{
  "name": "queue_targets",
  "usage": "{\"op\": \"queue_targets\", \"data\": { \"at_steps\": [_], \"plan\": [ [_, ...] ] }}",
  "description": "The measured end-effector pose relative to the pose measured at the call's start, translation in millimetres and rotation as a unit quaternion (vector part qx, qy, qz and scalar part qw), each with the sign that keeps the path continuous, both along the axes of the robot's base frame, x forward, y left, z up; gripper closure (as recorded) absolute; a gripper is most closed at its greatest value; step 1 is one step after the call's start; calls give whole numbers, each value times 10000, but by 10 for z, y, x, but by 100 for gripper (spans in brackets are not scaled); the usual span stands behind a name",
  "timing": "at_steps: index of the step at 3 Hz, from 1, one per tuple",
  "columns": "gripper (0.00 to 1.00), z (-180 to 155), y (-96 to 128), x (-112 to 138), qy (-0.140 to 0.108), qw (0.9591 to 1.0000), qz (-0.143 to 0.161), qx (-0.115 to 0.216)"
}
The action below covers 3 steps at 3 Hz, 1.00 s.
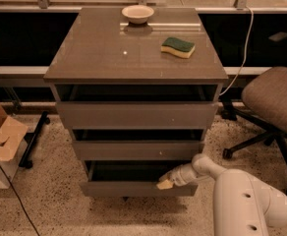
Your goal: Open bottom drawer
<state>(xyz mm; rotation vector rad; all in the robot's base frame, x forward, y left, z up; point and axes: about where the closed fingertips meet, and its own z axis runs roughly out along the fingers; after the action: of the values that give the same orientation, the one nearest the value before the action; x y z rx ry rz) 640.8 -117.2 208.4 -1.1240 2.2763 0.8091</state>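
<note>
The bottom drawer [133, 188] is the slimmest grey-brown front, lowest in the cabinet. It stands pulled out a little, with a dark gap above its front. My gripper [164, 183] is at the right part of its top edge, its pale fingertips against the front. My white arm [242, 195] reaches in from the lower right.
Above it are the mid-width drawer front [136, 150] and the widest one [136, 114]. A bowl [137, 14] and a green-yellow sponge [178, 47] lie on the cabinet top. An office chair [271, 107] stands at the right, a cardboard box [1, 136] at the left.
</note>
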Motion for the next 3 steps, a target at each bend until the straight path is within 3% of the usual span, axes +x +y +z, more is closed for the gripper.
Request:
{"op": "queue_targets", "data": {
  "at_steps": [1,2,3],
  "plan": [
    [100,5,-41,-257,268,9996,-63,-42],
    [74,-62,111,-606,587,9982,83,17],
    [51,-29,111,-606,587,9982,83,16]
  ]
}}
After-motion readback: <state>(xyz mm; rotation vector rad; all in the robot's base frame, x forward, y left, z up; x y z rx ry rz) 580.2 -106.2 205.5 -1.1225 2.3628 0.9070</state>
